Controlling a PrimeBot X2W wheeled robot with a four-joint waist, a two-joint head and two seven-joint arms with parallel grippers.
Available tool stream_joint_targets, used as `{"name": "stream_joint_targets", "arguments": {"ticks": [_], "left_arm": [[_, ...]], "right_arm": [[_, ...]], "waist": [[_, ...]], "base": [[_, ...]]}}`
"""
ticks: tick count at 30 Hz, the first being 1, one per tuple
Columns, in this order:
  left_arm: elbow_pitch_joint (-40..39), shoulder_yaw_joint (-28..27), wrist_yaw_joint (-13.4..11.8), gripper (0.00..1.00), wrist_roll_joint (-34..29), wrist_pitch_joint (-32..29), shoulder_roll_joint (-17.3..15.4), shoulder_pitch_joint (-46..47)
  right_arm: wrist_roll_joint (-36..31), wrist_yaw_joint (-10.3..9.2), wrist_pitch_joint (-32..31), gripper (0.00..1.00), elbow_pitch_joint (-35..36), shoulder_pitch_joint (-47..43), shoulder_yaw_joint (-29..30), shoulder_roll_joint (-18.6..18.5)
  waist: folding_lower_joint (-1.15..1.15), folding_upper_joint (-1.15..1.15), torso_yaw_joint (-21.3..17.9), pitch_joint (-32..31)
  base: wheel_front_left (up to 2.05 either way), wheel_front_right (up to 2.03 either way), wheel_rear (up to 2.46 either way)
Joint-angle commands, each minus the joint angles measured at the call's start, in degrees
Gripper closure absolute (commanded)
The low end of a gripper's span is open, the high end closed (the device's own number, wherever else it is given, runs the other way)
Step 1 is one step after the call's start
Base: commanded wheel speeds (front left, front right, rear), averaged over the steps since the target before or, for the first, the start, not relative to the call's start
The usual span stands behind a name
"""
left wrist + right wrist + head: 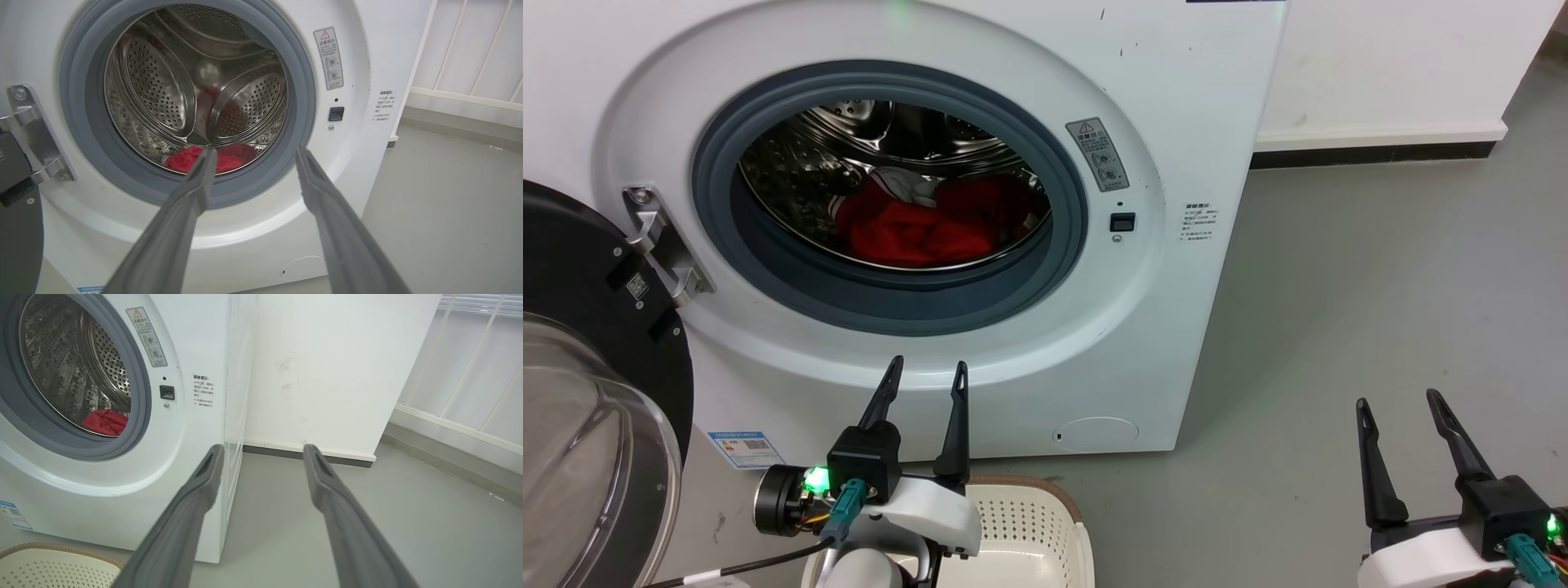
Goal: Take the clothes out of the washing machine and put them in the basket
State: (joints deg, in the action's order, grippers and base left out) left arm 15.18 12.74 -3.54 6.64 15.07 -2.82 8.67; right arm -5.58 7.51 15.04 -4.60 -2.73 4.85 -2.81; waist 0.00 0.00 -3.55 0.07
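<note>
The white washing machine (pixel 1143 106) stands with its door swung open at the left. Red clothes (pixel 923 224) with a white patch lie at the bottom of its steel drum, also seen as red clothes (pixel 222 157) and clothes (pixel 105 421). The cream basket (pixel 1045 531) with a brown rim sits on the floor just before the machine; its corner is the basket (pixel 49 563). My left gripper (pixel 929 371) is open, empty, below the porthole and above the basket, fingers pointing at the machine (pixel 359 61). My right gripper (pixel 1396 398) is open and empty over bare floor, right of the machine (pixel 192 343).
The black-rimmed glass door (pixel 580 408) hangs open at the far left on a metal hinge (pixel 662 245). Grey floor (pixel 1380 286) stretches right of the machine to a white wall with a dark skirting (pixel 1372 151). A white railing (pixel 470 375) stands further right.
</note>
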Motion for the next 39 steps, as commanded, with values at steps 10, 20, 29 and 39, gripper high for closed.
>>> {"name": "stream_joint_targets", "arguments": {"ticks": [10,20,29,39], "left_arm": [[-0.1,0.0,-0.4,0.0,0.0,0.2,-0.1,0.8],[-0.2,-0.2,-0.8,0.0,-0.8,0.2,-0.1,5.3],[1.2,-1.7,-2.6,0.0,-1.6,0.2,-0.1,14.8],[6.9,-5.5,-2.4,0.0,-2.9,0.2,-1.4,28.4]], "right_arm": [[0.6,-0.04,0.2,0.0,-0.1,0.5,0.1,-0.1],[0.7,-0.04,0.2,0.0,1.6,3.6,-0.1,-0.1],[1.7,-0.04,0.2,0.0,4.2,8.9,-0.9,-0.1],[3.6,-0.04,0.2,0.0,5.5,15.6,-2.9,-0.1]], "waist": [[0.0,0.0,0.4,1.0],[0.0,0.0,0.8,6.9],[0.0,0.0,-0.3,19.2],[0.0,0.0,-2.8,31.7]], "base": [[0.0,0.0,0.0],[0.0,0.0,0.0],[0.0,0.0,0.0],[0.0,0.0,0.0]]}}
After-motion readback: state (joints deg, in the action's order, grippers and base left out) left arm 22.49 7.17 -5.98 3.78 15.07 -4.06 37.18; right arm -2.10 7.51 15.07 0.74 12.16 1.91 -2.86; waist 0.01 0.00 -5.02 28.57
